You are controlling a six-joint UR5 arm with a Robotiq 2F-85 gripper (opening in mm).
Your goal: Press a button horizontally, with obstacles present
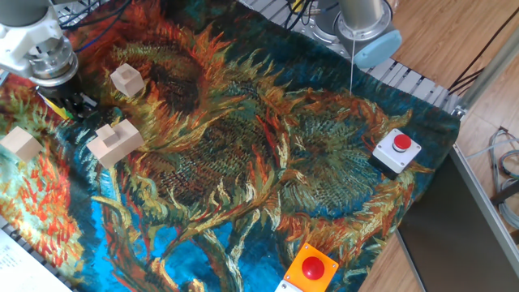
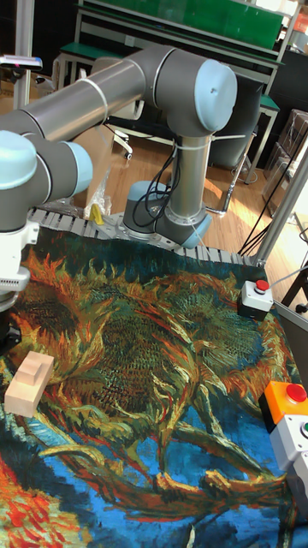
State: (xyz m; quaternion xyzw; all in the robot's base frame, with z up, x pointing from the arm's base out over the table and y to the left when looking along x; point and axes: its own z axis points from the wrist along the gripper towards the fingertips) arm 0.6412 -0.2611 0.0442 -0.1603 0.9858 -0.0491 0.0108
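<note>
My gripper (image 1: 68,102) hangs low at the far left of the cloth, right over the spot where the button sits. Only a sliver of its yellow housing (image 1: 49,105) shows beside the dark fingers; the green face is hidden behind them. Whether the fingers are open or shut does not show. The obstacles stand close by: a small wooden cube (image 1: 127,79) to the right, a notched block (image 1: 115,141) in front, and another cube (image 1: 22,143) at the left edge. The tall fixed view shows the notched block (image 2: 28,379) and most of the arm, with the wrist at its left border.
A red button on a white-grey housing (image 1: 396,151) stands at the right of the cloth, and a red button on an orange housing (image 1: 310,269) at the front edge. The arm's base (image 1: 365,24) rises at the back. The sunflower-print cloth (image 1: 243,162) covers the table.
</note>
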